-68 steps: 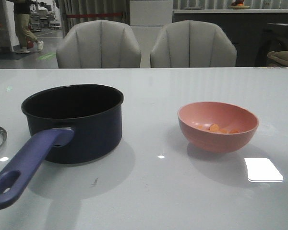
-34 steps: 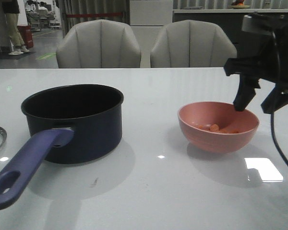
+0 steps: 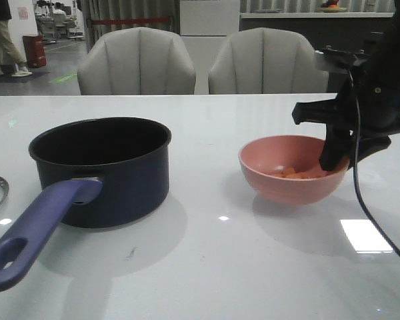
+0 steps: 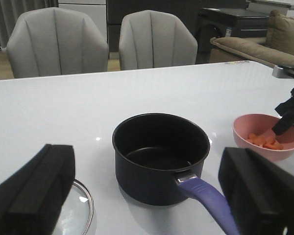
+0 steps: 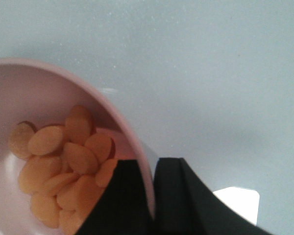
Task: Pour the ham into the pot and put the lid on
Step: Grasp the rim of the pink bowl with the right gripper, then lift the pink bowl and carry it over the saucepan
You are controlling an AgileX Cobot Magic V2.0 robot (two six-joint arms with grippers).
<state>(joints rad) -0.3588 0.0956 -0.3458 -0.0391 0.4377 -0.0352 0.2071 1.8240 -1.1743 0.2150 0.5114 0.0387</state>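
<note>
1. Pot (image 3: 101,170): dark navy saucepan, nearest item on the table (image 3: 207,280), on the robot's left. Interior black and seemingly empty. Long purple-blue handle (image 3: 37,230) points toward the robot.
2. Lid (image 4: 78,215): clear glass with metal rim, lying flat just beside the pot on its left; only a sliver shows at the front view's edge. Knob not visible. Untouched.
3. Left gripper (image 4: 147,196): hangs above the near table edge, well short of the pot. Fingers (image 4: 36,188) spread wide, holding nothing.
4. Pink bowl (image 3: 290,170): on the robot's right, well apart from the pot, resting on the table or barely raised; cannot tell which.
5. Ham (image 5: 63,166): orange-pink oval slices heaped in the bowl's bottom. None in the pot.
6. Right gripper (image 3: 338,157): at the bowl's far-right rim. The wrist view shows one finger inside the wall, one outside, drawn narrow with the rim pinched between them.
7. Step in hand, judged: securing the bowl for the pour. Advice: confirm a firm pinch before lifting; a thin curved rim may slip or swivel. Lift level, carry across above the pot's mouth, then tilt slowly so the slices fall inside, keeping clear of the handle.
8. Chairs (image 3: 203,60): two grey, behind the table.
</note>
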